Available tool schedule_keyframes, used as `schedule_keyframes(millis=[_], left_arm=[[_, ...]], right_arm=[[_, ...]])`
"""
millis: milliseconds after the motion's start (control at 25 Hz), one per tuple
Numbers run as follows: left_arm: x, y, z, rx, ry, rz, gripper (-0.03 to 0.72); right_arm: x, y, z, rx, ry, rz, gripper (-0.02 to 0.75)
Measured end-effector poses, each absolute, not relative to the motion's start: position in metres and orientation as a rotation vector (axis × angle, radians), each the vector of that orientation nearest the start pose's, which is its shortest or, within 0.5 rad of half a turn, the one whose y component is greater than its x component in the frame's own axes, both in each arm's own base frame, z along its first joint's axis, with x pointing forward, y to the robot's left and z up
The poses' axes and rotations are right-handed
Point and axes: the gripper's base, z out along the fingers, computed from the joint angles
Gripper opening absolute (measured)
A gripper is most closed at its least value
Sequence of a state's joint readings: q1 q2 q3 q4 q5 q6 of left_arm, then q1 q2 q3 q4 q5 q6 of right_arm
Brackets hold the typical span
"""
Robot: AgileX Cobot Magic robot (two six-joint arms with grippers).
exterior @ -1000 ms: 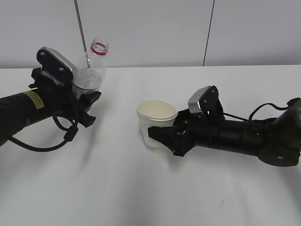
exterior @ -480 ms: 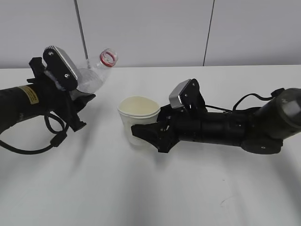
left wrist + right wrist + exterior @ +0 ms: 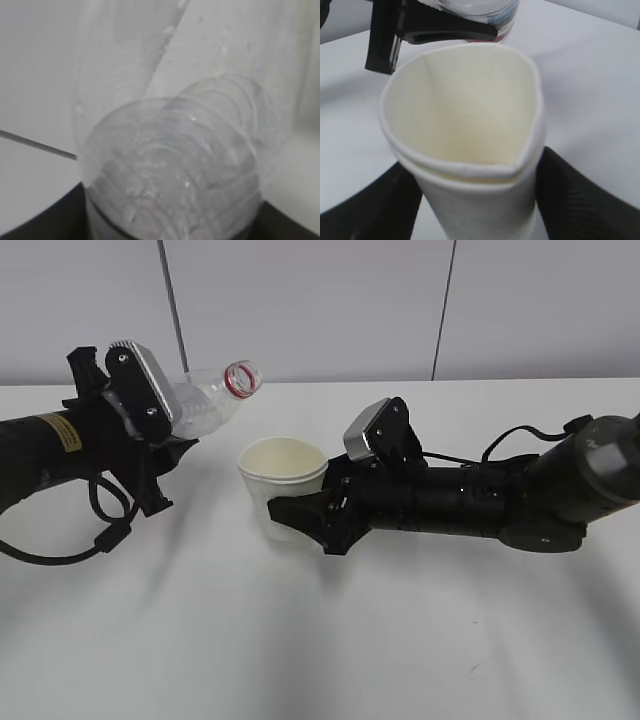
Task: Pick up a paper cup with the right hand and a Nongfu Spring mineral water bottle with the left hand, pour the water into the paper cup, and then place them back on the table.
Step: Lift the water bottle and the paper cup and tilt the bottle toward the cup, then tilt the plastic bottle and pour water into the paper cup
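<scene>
Nongfu Spring mineral water bottle sits tilted in the left hand, capless red-ringed neck pointing toward 3 o'clock and slightly up, mouth above and just to 10 o'clock of the paper cup; left jaws pinch the bottle's lower body, the wrist view showing the clear ribbed wall filling the frame between dark finger edges; right hand pinches the cup around its lower wall, squeezed enough that the rolled rim is pressed out of round into a point at one side; cup looks held just above the table, though contact cannot be ruled out; inside of cup cream and dry, no water visible in it, no stream at the mouth. Judgement: pour not yet started. To do it well: bring mouth over the cup's centre before tilting further; tilt slowly, since an uncapped bottle gulps; hold cup level; avoid more squeeze, the deformed rim narrows the target; risk is overshoot past the far rim.
</scene>
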State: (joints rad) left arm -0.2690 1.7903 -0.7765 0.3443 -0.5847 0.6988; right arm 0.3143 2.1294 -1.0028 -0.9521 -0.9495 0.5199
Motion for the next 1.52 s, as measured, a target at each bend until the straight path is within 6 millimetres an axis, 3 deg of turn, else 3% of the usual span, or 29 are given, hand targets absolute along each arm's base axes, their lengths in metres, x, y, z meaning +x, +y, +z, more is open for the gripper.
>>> schedule_keyframes(millis=[640, 1520], left_arm=[[0.3365, -0.1064, 0.1714, 1.402, 1.387, 0.483, 0.397], [0.3372, -0.1068, 0.1735, 1.509, 1.256, 0.601, 0.397]], right_arm=[[0.3548, 0.1782, 0.1123, -0.913, 1.691, 0.786, 0.507], [0.3552, 0.1776, 0.1110, -0.913, 1.706, 0.776, 0.507]])
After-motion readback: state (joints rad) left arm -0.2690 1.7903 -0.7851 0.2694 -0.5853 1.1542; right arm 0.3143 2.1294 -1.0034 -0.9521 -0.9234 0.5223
